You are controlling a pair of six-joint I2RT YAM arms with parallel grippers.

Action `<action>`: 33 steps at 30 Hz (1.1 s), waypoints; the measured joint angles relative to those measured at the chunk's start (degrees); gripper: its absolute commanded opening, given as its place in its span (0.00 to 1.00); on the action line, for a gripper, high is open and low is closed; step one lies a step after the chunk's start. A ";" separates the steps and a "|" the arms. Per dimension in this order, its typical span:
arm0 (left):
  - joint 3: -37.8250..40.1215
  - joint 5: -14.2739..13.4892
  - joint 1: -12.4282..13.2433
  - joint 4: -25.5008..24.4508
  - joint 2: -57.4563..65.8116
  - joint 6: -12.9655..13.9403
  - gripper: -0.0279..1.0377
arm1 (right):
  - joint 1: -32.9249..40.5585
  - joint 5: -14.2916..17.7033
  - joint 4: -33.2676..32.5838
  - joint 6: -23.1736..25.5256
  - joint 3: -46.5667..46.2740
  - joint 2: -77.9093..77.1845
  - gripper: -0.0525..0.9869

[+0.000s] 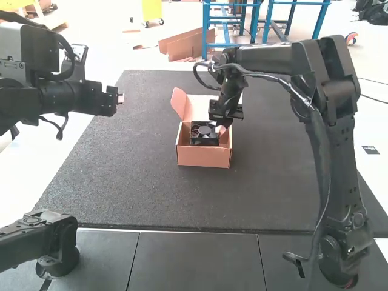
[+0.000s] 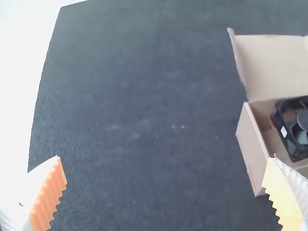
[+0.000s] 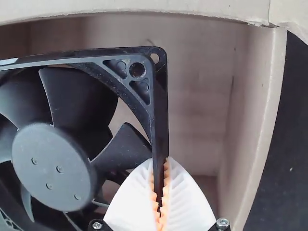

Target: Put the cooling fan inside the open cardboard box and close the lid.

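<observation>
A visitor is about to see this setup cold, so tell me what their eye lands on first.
The black cooling fan stands tilted inside the open cardboard box at the middle of the mat, its frame pinched by the right tool reaching down from above. The lid flap stands up, and the left tool hangs open well off to the left.

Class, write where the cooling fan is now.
High view: the cooling fan is inside the open cardboard box, its edge pinched by the right hand.
</observation>
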 measured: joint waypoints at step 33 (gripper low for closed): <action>9.66 -2.12 -1.16 19.82 32.02 -0.85 0.93 | -11.72 1.36 17.73 -19.08 -6.27 -19.76 0.92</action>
